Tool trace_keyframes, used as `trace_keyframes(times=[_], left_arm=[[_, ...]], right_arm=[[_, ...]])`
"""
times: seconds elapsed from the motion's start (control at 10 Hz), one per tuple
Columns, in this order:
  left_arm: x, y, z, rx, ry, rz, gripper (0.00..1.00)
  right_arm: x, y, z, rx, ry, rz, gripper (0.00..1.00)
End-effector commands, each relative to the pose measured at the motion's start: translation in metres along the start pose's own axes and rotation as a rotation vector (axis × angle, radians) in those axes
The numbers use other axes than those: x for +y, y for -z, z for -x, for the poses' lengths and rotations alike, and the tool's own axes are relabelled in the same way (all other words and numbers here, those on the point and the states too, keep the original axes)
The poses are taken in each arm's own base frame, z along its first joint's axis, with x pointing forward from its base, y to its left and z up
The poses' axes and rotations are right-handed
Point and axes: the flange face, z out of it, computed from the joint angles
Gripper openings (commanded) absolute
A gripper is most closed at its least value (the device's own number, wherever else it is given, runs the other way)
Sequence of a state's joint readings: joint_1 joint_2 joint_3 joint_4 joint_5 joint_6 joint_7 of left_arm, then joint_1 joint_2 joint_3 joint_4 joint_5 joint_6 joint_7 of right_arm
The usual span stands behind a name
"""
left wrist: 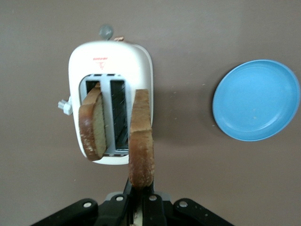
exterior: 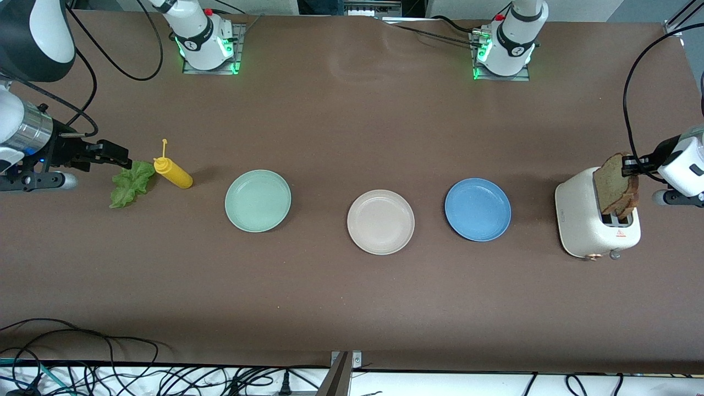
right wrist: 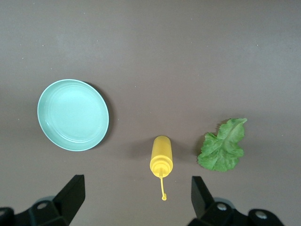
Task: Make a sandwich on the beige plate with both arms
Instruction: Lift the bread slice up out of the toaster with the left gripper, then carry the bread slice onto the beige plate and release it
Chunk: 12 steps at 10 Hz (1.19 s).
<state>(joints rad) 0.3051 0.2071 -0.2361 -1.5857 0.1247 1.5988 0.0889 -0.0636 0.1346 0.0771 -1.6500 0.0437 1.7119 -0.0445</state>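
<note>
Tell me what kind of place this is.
Probably a robotics lab staged as a kitchen: two arms bolted to a brown table, loose cables along its near edge, and a toaster, plates like the beige plate and a mustard bottle laid out.

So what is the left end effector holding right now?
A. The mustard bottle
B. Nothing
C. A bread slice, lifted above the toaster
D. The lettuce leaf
C: the left end effector is shut on a bread slice raised over the toaster, where a second slice sits in a slot.
</note>
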Motion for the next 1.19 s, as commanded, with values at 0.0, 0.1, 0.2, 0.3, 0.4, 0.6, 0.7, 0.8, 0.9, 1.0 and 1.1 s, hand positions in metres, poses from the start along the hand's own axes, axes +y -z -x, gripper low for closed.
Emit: trace_keyframes(times=[0.0, 0.1, 0.2, 0.3, 0.4, 0.6, 0.7, 0.8, 0.9, 1.0, 1.1], left_arm=[[0.038, 0.021, -0.002, 0.01, -0.077, -0.013, 0.0], [0.062, 0.024, -0.002, 0.019, -0.103, 0.021, 0.0], [0.084, 0.024, -0.003, 0.017, -0.095, 0.071, 0.0], [0.115, 0.024, -0.003, 0.011, -0.102, 0.128, 0.0], [0.14, 0.019, -0.004, -0.005, -0.107, 0.168, 0.0], [0.199, 0.003, -0.007, -0.064, -0.132, 0.273, 0.0], [0.224, -0.003, -0.009, -0.092, -0.139, 0.349, 0.0], [0.25, -0.013, -0.014, -0.126, -0.164, 0.406, 0.0], [0.268, -0.027, -0.027, -0.153, -0.186, 0.451, 0.0], [0.288, -0.037, -0.043, -0.165, -0.204, 0.527, 0.0], [0.304, -0.05, -0.063, -0.155, -0.198, 0.613, 0.0]], right_arm=[[0.0, 0.002, 0.003, -0.001, -0.01, -0.02, 1.0], [0.0, 0.002, 0.003, -0.001, -0.01, -0.02, 1.0], [0.0, 0.002, 0.003, -0.001, -0.011, -0.019, 1.0], [0.0, 0.002, 0.003, -0.001, -0.01, -0.02, 1.0], [-0.001, 0.002, 0.002, 0.002, -0.008, -0.019, 1.0], [0.0, 0.002, 0.002, 0.002, -0.01, -0.02, 1.0], [0.0, 0.002, 0.003, -0.001, -0.01, -0.02, 1.0], [0.0, 0.002, 0.002, 0.0, -0.01, -0.02, 1.0], [0.0, 0.002, 0.003, -0.001, -0.01, -0.02, 1.0], [0.0, 0.002, 0.003, -0.001, -0.01, -0.02, 1.0], [0.0, 0.002, 0.003, -0.001, -0.01, -0.02, 1.0]])
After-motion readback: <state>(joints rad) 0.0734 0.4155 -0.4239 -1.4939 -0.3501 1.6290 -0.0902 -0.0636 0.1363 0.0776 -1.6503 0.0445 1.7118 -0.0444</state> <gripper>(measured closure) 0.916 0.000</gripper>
